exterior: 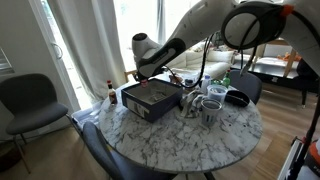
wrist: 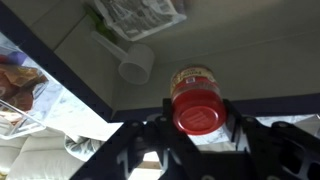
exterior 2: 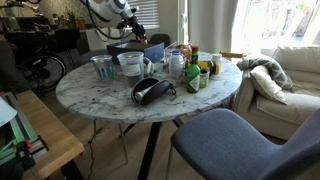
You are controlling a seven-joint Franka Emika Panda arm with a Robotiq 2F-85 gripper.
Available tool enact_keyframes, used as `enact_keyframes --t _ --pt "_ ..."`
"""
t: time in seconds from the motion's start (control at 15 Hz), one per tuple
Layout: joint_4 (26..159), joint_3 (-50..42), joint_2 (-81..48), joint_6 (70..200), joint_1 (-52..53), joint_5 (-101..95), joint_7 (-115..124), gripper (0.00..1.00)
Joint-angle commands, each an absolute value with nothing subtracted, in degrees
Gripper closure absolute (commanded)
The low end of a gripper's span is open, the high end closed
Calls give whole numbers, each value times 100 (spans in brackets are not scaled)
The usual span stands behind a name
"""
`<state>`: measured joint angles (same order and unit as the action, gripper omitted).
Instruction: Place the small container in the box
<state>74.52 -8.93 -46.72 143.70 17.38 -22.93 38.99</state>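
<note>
The pincer [wrist: 197, 128] is clamped on the small container [wrist: 197, 108], a red-topped pot, with a finger tight against each side. The pot is inside the outline of the box [exterior: 150, 100], which stands on the marble table [exterior: 170, 135]. The label text is too blurred to read.

The small container [wrist: 196, 98], in the claw [wrist: 197, 114], is above the box [wrist: 262, 62].

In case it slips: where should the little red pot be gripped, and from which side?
Grip the red pot by its round sides below the lid, from above: it is squat and fits between the fingers of the claw, as the wrist view shows.
</note>
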Motion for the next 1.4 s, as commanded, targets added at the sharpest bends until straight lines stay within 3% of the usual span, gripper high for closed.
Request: enact_keyframes --t 0.0,0.4,1.27,1.33 --pt "7217 -442 -4985 14333 1173 -1625 2609 76" --pt "7643 -97 -4908 14391 1052 -1027 1484 76" --pt "7416 -15 -5205 14235 1106 -228 1728 76" --pt "7412 -50 -5196 14233 1138 -217 1779 26"
